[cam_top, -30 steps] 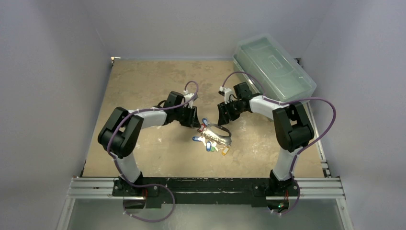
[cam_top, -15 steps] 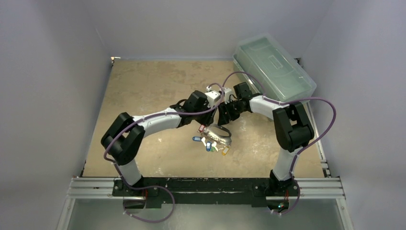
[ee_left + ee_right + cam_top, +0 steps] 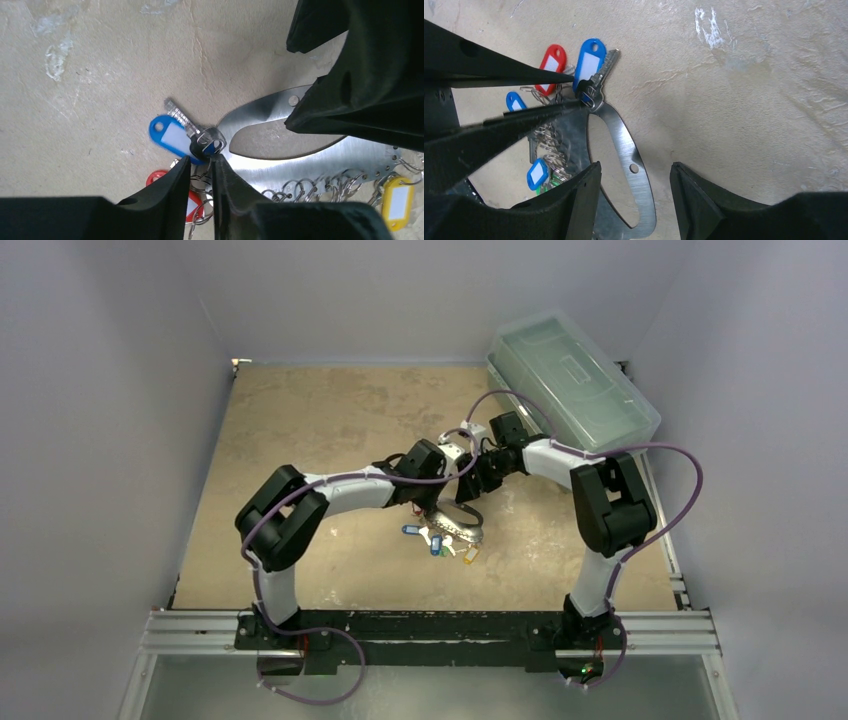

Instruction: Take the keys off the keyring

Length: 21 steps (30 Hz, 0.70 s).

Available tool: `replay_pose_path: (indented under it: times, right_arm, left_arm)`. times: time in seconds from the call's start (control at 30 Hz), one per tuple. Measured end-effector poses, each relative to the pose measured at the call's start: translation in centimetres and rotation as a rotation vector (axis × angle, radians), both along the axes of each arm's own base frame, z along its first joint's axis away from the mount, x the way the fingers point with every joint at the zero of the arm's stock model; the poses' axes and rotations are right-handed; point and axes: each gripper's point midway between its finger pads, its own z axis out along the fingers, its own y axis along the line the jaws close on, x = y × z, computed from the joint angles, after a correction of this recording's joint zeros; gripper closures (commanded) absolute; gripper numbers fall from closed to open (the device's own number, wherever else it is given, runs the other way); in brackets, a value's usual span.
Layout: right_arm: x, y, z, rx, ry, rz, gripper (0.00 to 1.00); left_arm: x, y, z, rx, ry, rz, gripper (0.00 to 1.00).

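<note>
Narrowly, left tool [image 3: 201,160] pinching keys [image 3: 207,142], right tool [image 3: 635,169] wide

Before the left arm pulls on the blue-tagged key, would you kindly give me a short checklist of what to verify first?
1. Left fingers bracket the key: ok, with one tip on each side of its head in the right wrist view.
2. Left grip closed firmly on the key: cannot tell; contact is not visible.
3. Right fingers hold the keyring: not ok; its arch lies between them with a gap on both sides.
4. Key's link to the keyring in sight: cannot tell; the head and fingers hide it.
5. Red tag clear of the left fingers: not ok; it sits right beside the tips, and one finger partly hides it.
</note>
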Motion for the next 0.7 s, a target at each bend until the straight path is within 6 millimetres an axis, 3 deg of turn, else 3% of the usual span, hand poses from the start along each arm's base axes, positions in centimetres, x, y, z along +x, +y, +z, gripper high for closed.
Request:
replay_pose_path:
  times: [0.1,0.27,0.47,0.6,0.7]
  right_arm:
    - [-0.2,0.0,0.0,0.004,0.009,0.002,0.39]
    - [-0.3,0.1,0.3,0.021,0.013,0.011,0.30]
    - [-0.4,0.5,1.5,0.056,-0.010,0.036,0.17]
    - [-0.2,1.2,4.1,0.123,-0.076,0.076,0.09]
    - [0.1,1.7,6.4,0.196,-0.144,0.125,0.09]
  left_arm:
    - [0.1,0.0,0.1,0.009,0.002,0.002,1.00]
    - [-0.2,0.0,1.0,0.008,0.013,-0.013,1.00]
    - [-0.7,-0.7,6.3,-0.082,-0.052,-0.083,1.00]
    - [-1.2,-1.5,9.8,-0.186,-0.070,-0.134,1.00]
    - [-1.2,-1.5,11.1,-0.255,-0.048,-0.167,1.00]
